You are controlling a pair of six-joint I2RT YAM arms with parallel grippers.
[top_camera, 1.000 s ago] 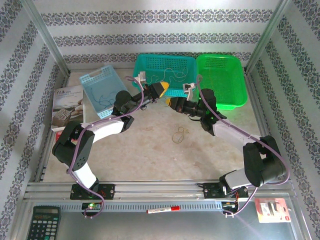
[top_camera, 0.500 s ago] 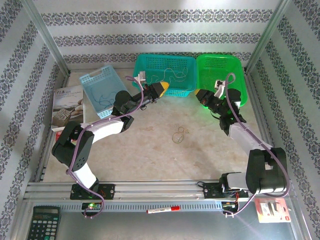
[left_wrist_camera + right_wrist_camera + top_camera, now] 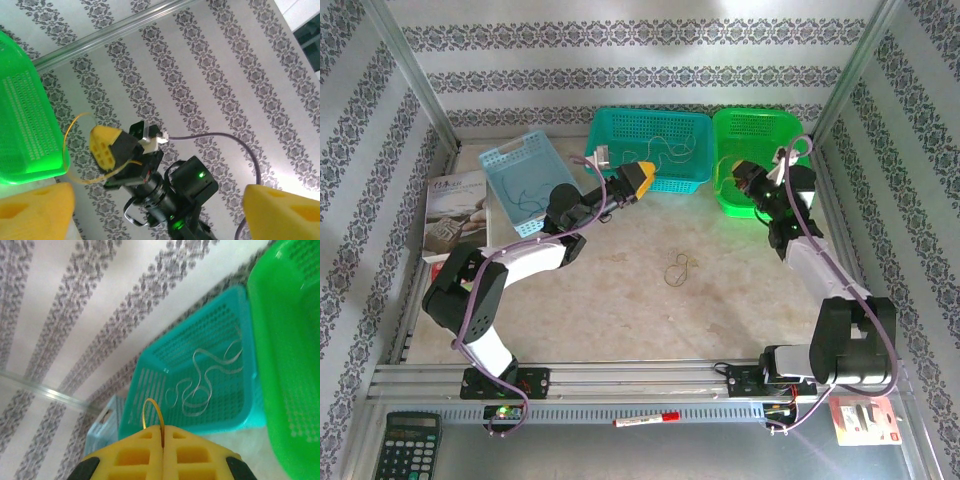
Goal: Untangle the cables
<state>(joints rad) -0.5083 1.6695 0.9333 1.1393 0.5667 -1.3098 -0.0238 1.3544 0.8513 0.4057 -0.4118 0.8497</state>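
My right gripper (image 3: 735,173) (image 3: 162,440) hovers over the near left part of the green basket (image 3: 775,130), shut on a thin yellow cable (image 3: 152,412) that loops up from between its pads. From the left wrist view that cable (image 3: 75,125) curls out of the right gripper (image 3: 102,147). My left gripper (image 3: 642,180) (image 3: 159,210) stands open and holds nothing, just in front of the teal basket (image 3: 695,128). A white cable (image 3: 665,150) (image 3: 210,380) lies in the teal basket. A blue cable (image 3: 525,195) lies in the light blue basket (image 3: 510,158). A yellow-tan cable (image 3: 678,268) sits curled on the table.
A book (image 3: 455,215) lies at the left under the light blue basket. Patterned walls and metal posts close in the table on three sides. On the near shelf are a calculator (image 3: 408,445), a red marker (image 3: 645,418) and a small packet (image 3: 863,420).
My right gripper has swung right and back, away from the left gripper to over the green basket, taking the yellow cable along. My left gripper has opened.
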